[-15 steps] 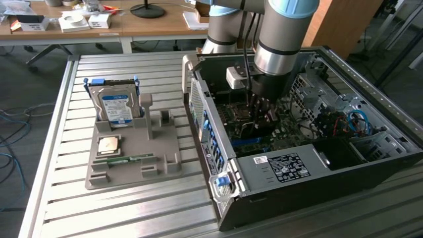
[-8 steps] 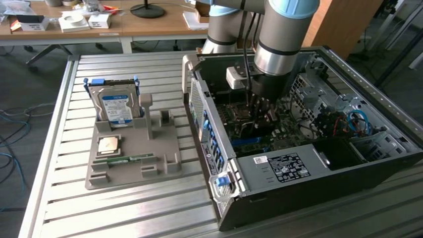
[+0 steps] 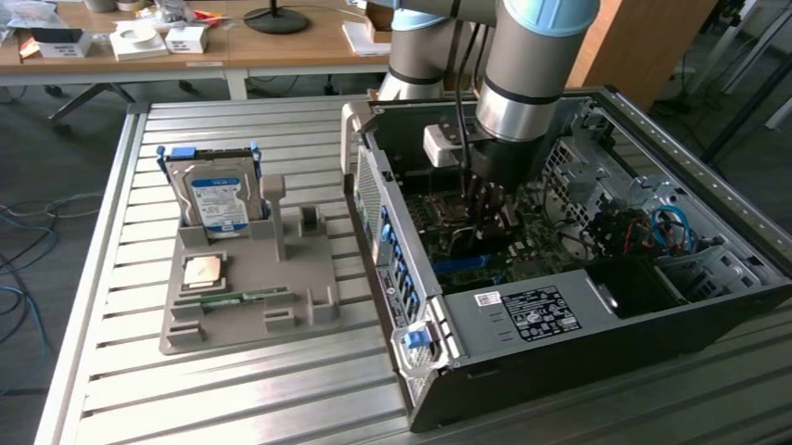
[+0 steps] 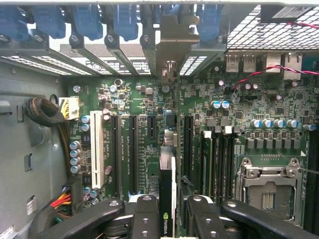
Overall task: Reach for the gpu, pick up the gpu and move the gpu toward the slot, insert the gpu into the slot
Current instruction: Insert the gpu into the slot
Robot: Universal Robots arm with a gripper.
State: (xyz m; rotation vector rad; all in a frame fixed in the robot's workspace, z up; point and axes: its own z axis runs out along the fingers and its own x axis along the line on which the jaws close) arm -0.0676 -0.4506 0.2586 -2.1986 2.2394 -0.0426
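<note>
Motherboard [image 4: 149,99] serving as the landmark, the slots are running across it in parallel: a white strip [image 4: 96,149], black strips, then the black slot [image 4: 188,144] just beside the card. The gripper [image 4: 167,219] is standing partly closed, its fingers [image 4: 144,219] clamping the gpu [image 4: 167,194] edge-on. The card's long axis is lying parallel to the slot, and its metal bracket [image 4: 172,50] is sitting at the board's rear edge. To the far side, the silver CPU socket [image 4: 266,189] is lying apart. Seating depth cannot be judged.
</note>
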